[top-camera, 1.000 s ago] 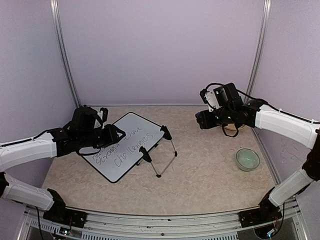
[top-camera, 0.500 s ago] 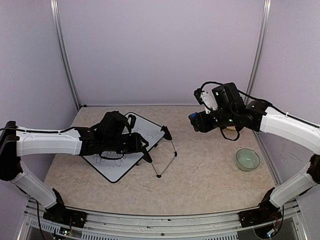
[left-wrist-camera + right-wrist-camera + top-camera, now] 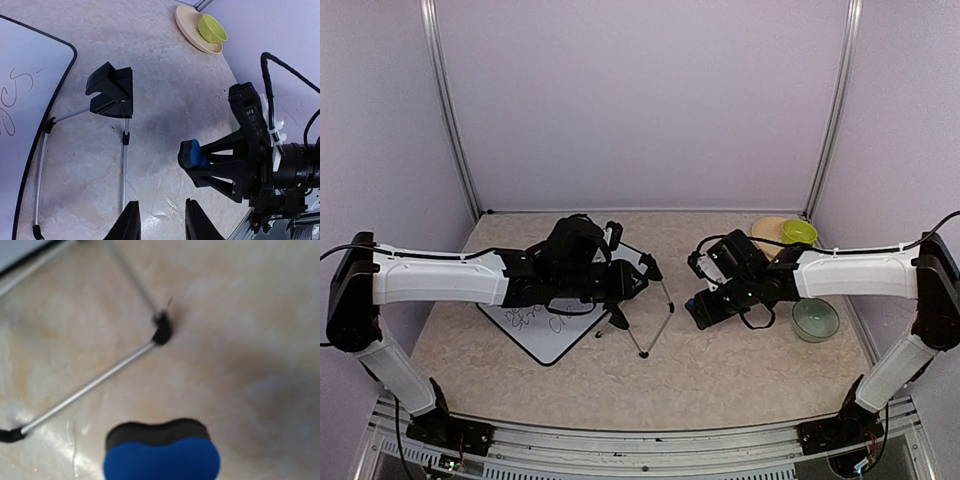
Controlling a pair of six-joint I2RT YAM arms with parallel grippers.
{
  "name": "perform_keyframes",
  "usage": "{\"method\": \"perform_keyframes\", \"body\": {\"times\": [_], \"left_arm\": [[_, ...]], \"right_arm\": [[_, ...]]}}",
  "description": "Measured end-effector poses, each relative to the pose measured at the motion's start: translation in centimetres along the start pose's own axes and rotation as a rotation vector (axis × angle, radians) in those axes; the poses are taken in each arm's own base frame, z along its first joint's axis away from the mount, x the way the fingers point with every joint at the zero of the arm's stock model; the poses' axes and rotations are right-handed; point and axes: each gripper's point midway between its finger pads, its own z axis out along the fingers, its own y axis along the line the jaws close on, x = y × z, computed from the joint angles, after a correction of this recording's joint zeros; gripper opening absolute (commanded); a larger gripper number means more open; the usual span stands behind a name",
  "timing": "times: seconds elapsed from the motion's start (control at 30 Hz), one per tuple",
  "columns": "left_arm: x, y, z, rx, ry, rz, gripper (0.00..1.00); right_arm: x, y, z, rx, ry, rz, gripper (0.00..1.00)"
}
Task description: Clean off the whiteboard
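The right end effector (image 3: 700,308), clamped on the eraser (image 3: 162,452), should clear the stand (image 3: 124,170) leftward and land flat on the whiteboard (image 3: 22,95); the left end effector (image 3: 159,220) gapes slightly, empty.

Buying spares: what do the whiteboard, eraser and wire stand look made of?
Whiteboard: smooth white face, likely a coated sheet, with a thin black rim, probably plastic. Eraser: blue top on a dark layer, matt, looks like foam. Stand: thin silvery rods, seemingly metal, with black plastic-looking clips.
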Motion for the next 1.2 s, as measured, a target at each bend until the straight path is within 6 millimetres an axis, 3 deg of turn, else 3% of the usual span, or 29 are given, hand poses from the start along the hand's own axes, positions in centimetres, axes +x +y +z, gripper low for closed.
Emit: {"method": "perform_keyframes", "body": {"times": [0.17, 0.43, 0.57, 0.83, 1.07, 1.2], "left_arm": [[-0.7, 0.8, 0.2, -0.033, -0.023, 0.001, 0.32], [-5.5, 5.1, -0.2, -0.136, -0.133, -0.021, 0.31], [-7.1, 5.6, 1.1, -0.152, -0.163, -0.008, 0.31], [-5.4, 7.6, 4.9, -0.195, -0.112, 0.014, 0.31], [-5.8, 7.3, 5.8, -0.184, -0.119, 0.02, 0.31], [-6.1, 7.1, 5.9, -0.176, -0.129, 0.023, 0.31]], "right_arm": [[1.4, 1.8, 1.8, -0.026, 0.038, -0.008, 0.32], [2.1, 3.5, 2.8, -0.056, 0.05, -0.014, 0.32], [2.7, 3.8, 3.9, -0.057, 0.07, -0.013, 0.33], [3.5, 5.0, 5.8, -0.073, 0.111, 0.0, 0.33], [1.8, 5.9, 6.6, -0.081, 0.09, 0.0, 0.33], [0.9, 5.6, 5.7, -0.007, 0.082, -0.06, 0.33]]}}
